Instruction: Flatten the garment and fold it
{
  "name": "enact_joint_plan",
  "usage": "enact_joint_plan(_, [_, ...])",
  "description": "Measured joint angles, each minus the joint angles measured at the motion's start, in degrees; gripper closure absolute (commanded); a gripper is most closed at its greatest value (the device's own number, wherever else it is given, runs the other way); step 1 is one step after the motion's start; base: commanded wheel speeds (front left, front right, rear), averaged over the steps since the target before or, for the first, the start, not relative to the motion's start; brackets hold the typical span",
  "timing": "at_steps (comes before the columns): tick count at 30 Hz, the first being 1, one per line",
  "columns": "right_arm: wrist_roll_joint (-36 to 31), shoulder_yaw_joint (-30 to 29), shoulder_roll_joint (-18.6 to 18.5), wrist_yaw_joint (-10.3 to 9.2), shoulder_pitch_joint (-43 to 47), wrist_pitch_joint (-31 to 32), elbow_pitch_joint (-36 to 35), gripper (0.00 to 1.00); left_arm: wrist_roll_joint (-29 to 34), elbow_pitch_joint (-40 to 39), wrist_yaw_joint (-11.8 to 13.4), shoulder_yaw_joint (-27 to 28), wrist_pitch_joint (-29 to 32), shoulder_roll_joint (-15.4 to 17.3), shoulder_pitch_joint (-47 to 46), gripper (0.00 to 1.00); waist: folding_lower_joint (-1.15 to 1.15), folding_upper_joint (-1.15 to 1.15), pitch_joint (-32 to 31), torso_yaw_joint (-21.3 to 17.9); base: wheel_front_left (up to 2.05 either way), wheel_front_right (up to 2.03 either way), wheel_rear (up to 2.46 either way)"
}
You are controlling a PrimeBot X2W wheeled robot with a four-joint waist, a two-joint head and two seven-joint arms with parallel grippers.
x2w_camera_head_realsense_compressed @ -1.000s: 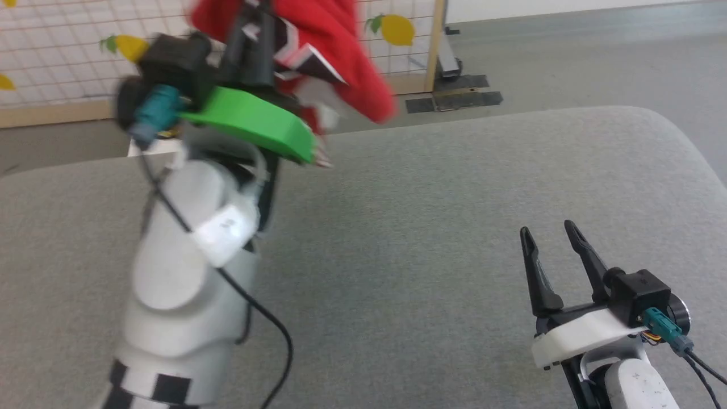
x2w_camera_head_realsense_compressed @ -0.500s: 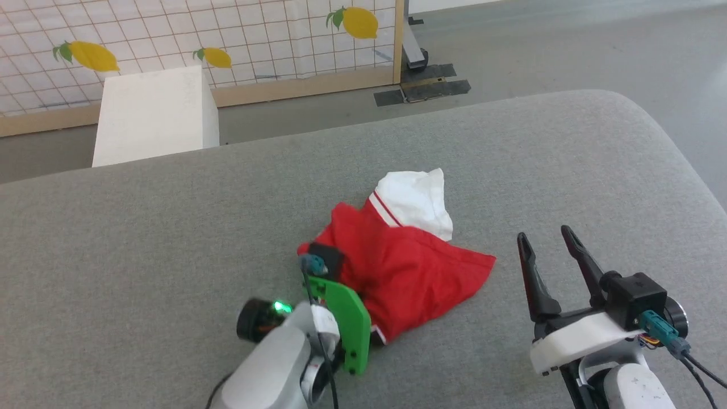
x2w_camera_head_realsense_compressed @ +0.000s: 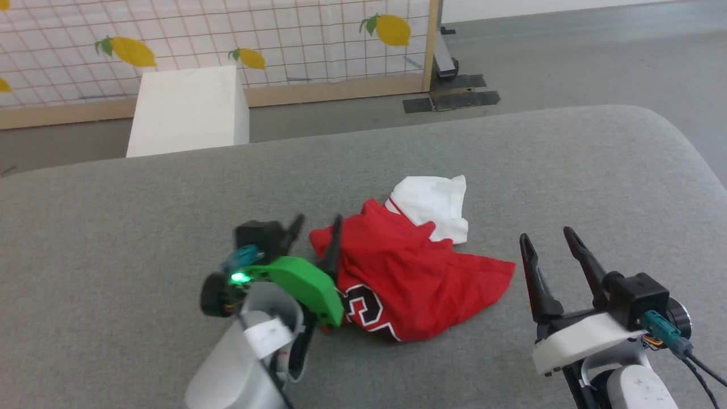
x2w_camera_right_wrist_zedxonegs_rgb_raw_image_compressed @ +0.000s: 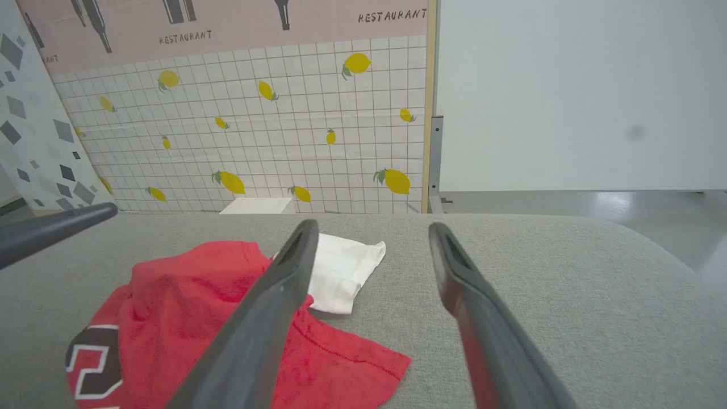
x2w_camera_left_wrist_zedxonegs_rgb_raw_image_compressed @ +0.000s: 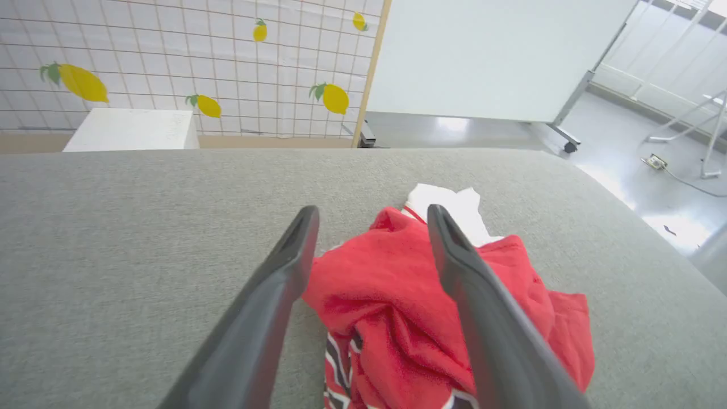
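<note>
The garment [x2w_camera_head_realsense_compressed: 414,284] lies crumpled in a heap on the grey padded table [x2w_camera_head_realsense_compressed: 511,159]. It is red, with a white sleeve [x2w_camera_head_realsense_compressed: 434,207] sticking out at the far side and part of a black, white-outlined print [x2w_camera_head_realsense_compressed: 363,309] showing at its near left. My left gripper [x2w_camera_head_realsense_compressed: 318,222] stands open at the heap's left edge; in the left wrist view [x2w_camera_left_wrist_zedxonegs_rgb_raw_image_compressed: 372,211] the red cloth [x2w_camera_left_wrist_zedxonegs_rgb_raw_image_compressed: 386,295] lies under and between its spread fingers, not pinched. My right gripper [x2w_camera_head_realsense_compressed: 545,234] is open just right of the garment's red corner [x2w_camera_right_wrist_zedxonegs_rgb_raw_image_compressed: 363,358], holding nothing [x2w_camera_right_wrist_zedxonegs_rgb_raw_image_compressed: 372,226].
A white box [x2w_camera_head_realsense_compressed: 187,108] stands on the floor beyond the table's far edge, before a lemon-patterned tiled screen [x2w_camera_head_realsense_compressed: 284,40]. A stand's dark base [x2w_camera_head_realsense_compressed: 454,96] rests on the floor at the back right. The table's rounded right edge [x2w_camera_head_realsense_compressed: 698,159] is near my right arm.
My left gripper came down from holding the garment high, laid it on the table and opened, letting it go. The head camera shifted meanwhile. The right gripper stayed still.
</note>
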Motion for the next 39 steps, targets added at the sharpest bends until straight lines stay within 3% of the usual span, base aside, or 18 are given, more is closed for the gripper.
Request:
enact_joint_plan(5, [-0.31,-0.48,0.02,0.00,0.10,0.77,-0.49,0.00,1.16,-6.77,2.41,4.57,-8.92,2.69,3.27,0.00,0.00,0.00,0.33,1.68,0.00,0.00,0.00])
enact_joint_plan(12, [0.29,-2.37,0.03,0.00,-0.65,8.16,1.71,0.00,7.40,-16.78,3.72,14.22,-10.22,4.10,9.78,0.00,0.00,0.00,1.61,3.59,0.00,0.00,0.00])
enact_joint_plan(23, [-0.21,-7.51,0.03,0.00,-7.42,33.37,11.17,0.00,14.67,-19.18,-2.07,21.68,-10.25,1.24,15.53,0.00,0.00,0.00,3.69,5.93,0.00,0.00,0.00])
enact_joint_plan(33, [-0.42,-7.56,-0.08,0.00,-11.90,43.37,16.82,0.00,17.06,-18.97,-4.97,24.97,-10.25,-1.46,16.34,0.00,0.00,0.00,5.29,8.01,0.00,0.00,0.00])
enact_joint_plan(34, [0.15,-7.21,-0.13,-0.01,-12.27,43.89,17.05,0.11,17.11,-18.95,-5.09,25.19,-10.25,-1.58,16.36,0.00,0.00,0.00,5.37,8.08,0.00,0.00,0.00])
enact_joint_plan(36, [1.24,-6.66,-0.29,-0.01,-12.65,44.07,17.16,0.61,17.12,-18.86,-5.36,25.66,-10.25,-1.70,16.39,0.00,0.00,0.00,5.38,8.06,0.00,0.00,0.00])
enact_joint_plan(37, [1.70,-6.19,-0.27,-0.01,-12.65,43.70,17.17,0.79,17.19,-18.80,-5.57,25.94,-10.25,-1.75,16.43,0.00,0.00,0.00,5.33,7.97,0.00,0.00,0.00])
enact_joint_plan(38, [2.44,-5.81,-0.24,-0.01,-12.65,43.03,17.11,0.93,17.24,-18.71,-5.66,26.17,-10.25,-1.79,16.48,0.00,0.00,0.00,5.27,7.88,0.00,0.00,0.00])
enact_joint_plan(39, [4.14,-5.46,-0.22,-0.01,-12.64,41.92,17.01,1.00,17.38,-18.55,-5.79,26.39,-10.26,-1.81,16.54,0.00,0.00,0.00,5.15,7.74,0.00,0.00,0.00])
